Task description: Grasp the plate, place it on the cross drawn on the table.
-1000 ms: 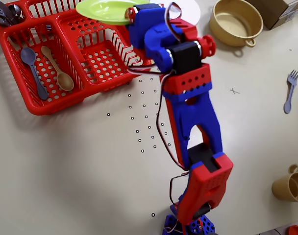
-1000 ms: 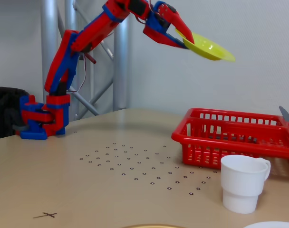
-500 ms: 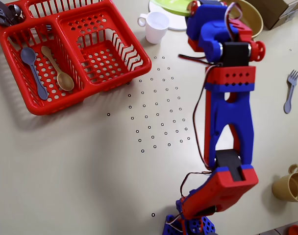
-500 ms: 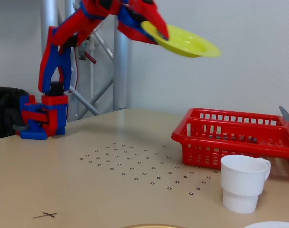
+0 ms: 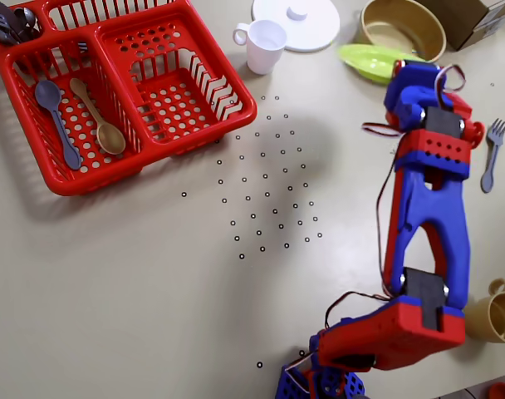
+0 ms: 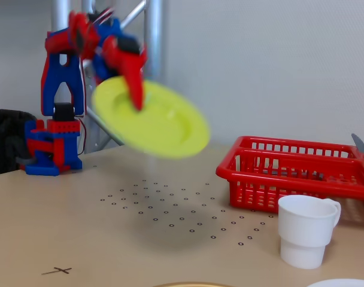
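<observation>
— Above the counter (image 6: 98, 239), what is the pincer (image 6: 136, 98) doing?

— It is clenched on the rim of the plate (image 6: 155, 119), which hangs tilted and blurred in mid-air in the fixed view.

— And from overhead?

— The plate (image 5: 373, 62) shows just beside the yellow pot (image 5: 400, 33), partly under the arm.

— The cross?

— The cross (image 6: 57, 271) lies bare at the counter's near edge in the fixed view, well apart from the plate.

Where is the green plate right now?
The plate is up in the air, pinched in the tool. In the overhead view it hangs beside the yellow pot.
</observation>
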{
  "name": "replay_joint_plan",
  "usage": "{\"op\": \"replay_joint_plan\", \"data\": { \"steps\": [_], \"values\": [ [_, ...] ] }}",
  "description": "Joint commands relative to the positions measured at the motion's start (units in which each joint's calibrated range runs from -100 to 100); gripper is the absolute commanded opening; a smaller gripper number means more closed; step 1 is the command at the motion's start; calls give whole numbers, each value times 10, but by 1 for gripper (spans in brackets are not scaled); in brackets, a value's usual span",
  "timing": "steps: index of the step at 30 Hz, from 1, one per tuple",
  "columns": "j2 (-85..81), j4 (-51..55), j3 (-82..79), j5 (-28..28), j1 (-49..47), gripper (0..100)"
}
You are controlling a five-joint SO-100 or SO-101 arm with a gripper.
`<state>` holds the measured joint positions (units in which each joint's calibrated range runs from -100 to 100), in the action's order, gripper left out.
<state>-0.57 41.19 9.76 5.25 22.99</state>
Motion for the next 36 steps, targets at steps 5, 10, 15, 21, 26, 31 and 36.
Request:
{"op": "replay_joint_plan", "data": {
  "steps": [5, 10, 15, 21, 26, 31, 36],
  "values": [
    [-4, -47, -11, 37, 80, 0],
    [29, -61, -36, 68, 106, 0],
    [51, -119, -76, 84, 128, 0],
    [70, -176, -109, 102, 141, 0],
    [89, -210, -130, 111, 137, 0],
    [91, -246, -160, 113, 131, 0],
    [86, -297, -206, 109, 121, 0]
  ]
}}
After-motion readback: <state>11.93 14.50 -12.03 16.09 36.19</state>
